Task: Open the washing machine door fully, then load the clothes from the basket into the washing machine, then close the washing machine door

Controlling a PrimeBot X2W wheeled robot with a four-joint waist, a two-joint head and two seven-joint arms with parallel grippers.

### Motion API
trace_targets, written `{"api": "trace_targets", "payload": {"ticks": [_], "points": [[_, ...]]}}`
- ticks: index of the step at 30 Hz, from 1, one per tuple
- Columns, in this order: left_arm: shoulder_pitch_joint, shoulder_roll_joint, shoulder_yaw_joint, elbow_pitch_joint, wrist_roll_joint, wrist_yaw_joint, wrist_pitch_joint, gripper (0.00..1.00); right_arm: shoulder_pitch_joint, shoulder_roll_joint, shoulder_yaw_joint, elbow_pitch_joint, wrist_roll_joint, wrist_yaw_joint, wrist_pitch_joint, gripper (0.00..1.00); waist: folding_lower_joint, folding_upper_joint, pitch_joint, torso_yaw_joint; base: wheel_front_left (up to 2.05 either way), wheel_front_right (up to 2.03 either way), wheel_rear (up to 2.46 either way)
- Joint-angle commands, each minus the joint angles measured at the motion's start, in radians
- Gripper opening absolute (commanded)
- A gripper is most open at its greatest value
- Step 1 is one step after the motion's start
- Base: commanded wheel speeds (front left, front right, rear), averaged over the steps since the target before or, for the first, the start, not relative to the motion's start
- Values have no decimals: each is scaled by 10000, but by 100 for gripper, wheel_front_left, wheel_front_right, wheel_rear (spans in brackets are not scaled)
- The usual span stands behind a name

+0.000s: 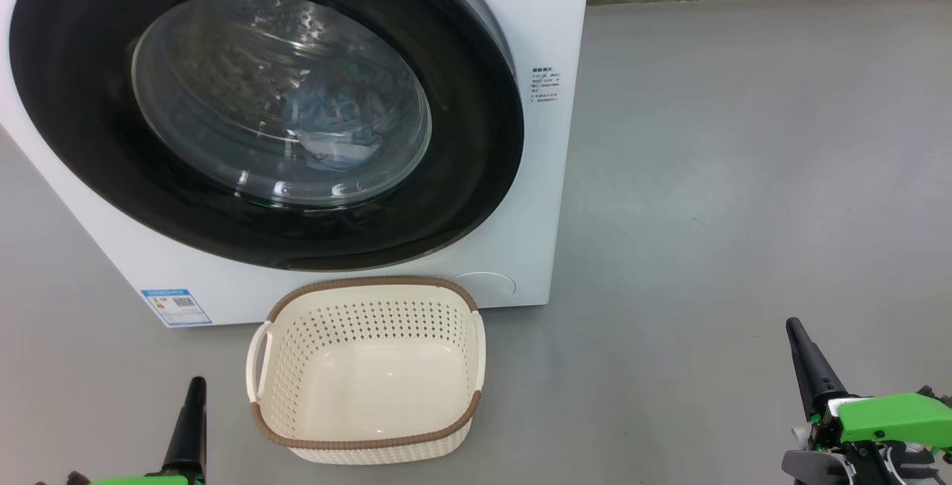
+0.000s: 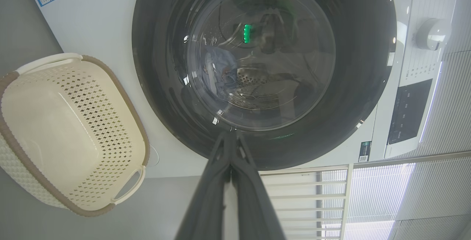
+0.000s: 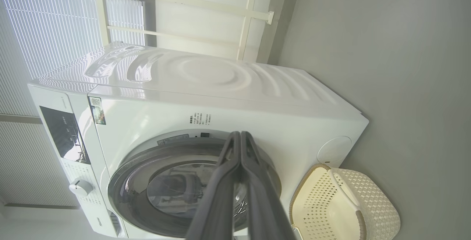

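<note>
From the head view, the washing machine point(image 1: 543, 195) has its door point(image 1: 476, 172) shut, a glossy black rim around bulging glass. Light-blue clothes point(image 1: 335, 132) lie behind the glass in the drum. The cream basket point(image 1: 364, 318) stands on the floor point(image 1: 744, 172) just before the machine. The left gripper point(image 1: 196, 390) and right gripper point(image 1: 794, 330) are closed, holding nothing. The left wrist view adds the control panel point(image 2: 408, 111) and knob point(image 2: 434, 34). The right wrist view adds the machine's white top point(image 3: 206, 70) and window blinds point(image 3: 44, 30).
</note>
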Motion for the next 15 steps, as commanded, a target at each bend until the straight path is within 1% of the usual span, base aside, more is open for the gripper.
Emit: {"api": "trace_targets", "payload": {"ticks": [1, 12, 15], "points": [[-502, 109, 326, -342, -230, 36, 84, 0, -533, -93, 123, -314, 262, 17, 105, 0, 0, 0, -3, 7, 0, 0, 0], [-658, 22, 385, -431, -1302, 66, 406, 0, -622, -61, 13, -377, 1288, 17, 386, 0, 0, 0, -32, 84, 0, 0, 0], [-668, 16, 389, -437, -1372, 68, 427, 0, -628, -62, 9, -382, 1358, 17, 402, 0, 0, 0, -34, 89, 0, 0, 0]]}}
